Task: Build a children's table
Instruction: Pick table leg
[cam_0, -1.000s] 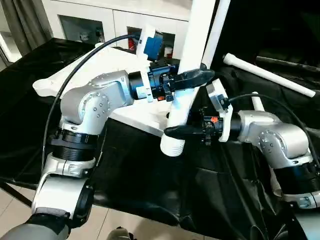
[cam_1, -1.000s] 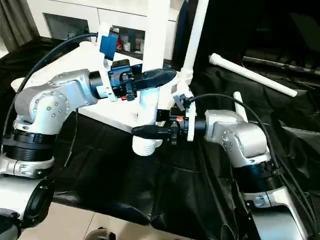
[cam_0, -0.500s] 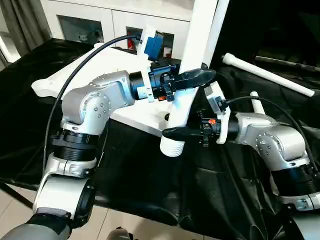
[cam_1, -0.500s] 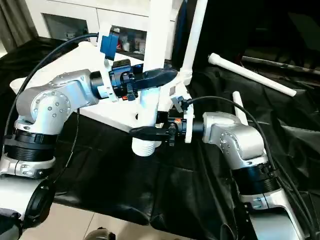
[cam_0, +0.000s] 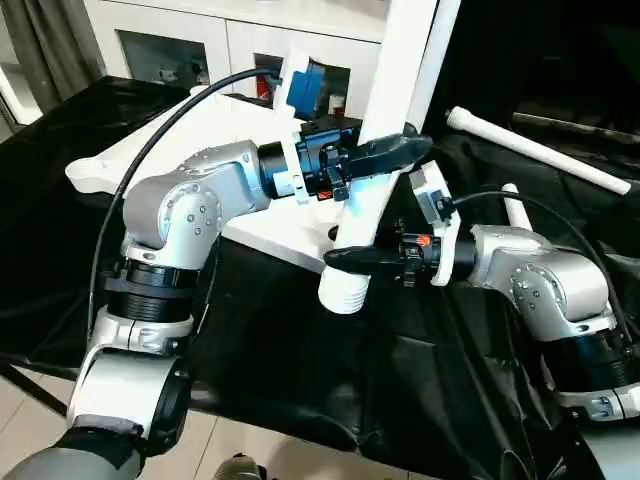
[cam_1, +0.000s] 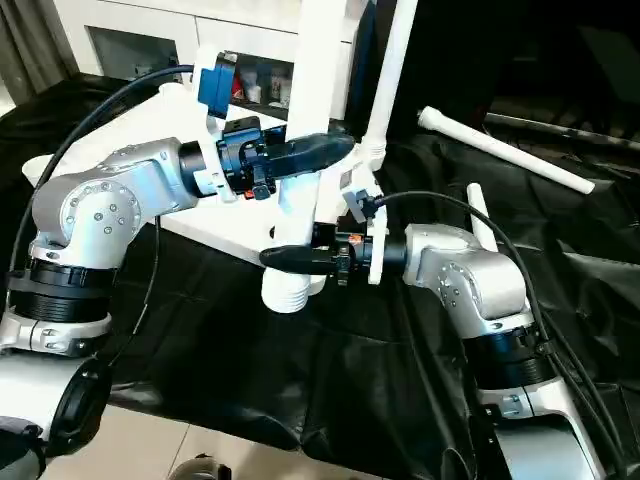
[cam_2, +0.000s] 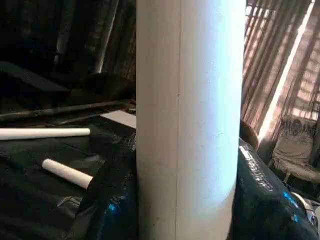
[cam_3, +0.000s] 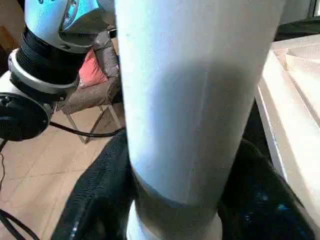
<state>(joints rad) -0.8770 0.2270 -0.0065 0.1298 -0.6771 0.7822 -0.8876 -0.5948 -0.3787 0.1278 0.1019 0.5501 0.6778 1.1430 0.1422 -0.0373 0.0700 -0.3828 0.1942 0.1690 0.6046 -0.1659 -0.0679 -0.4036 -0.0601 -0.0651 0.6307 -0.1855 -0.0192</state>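
The left gripper (cam_0: 385, 155) is clamped around the upright white leg (cam_0: 385, 100), its black fingers hugging the tube on both sides up high. Below it, the right gripper (cam_0: 355, 258) wraps the same leg lower down, just above the ribbed end (cam_0: 343, 290), one dark finger (cam_0: 360, 256) lying across the front of the tube; in the right wrist view the tube sits between both fingers, touching them. The leg stands almost vertical, tilted a little, its ribbed end hanging over the near edge of the tabletop (cam_0: 250, 225).

That tabletop lies flat on the black cloth (cam_0: 300, 360) that drapes the whole work surface, one rounded corner (cam_0: 85, 172) poking out to the robot's left behind the silver forearm. A second leg (cam_1: 390, 70) rises behind the held one. Further back on the cloth, to the robot's right, another leg (cam_0: 540, 150) lies on its side, flared end towards the middle, and one more (cam_0: 513, 205) shows just behind the right arm.

Against the far wall stands a white cabinet (cam_0: 200, 40) with glass doors, small objects behind the panes. Pale tiled floor (cam_0: 260, 450) shows beneath the cloth's edge. The left wrist view catches curtains (cam_2: 280, 65) with light coming through and a chair (cam_2: 297, 155) beside them.
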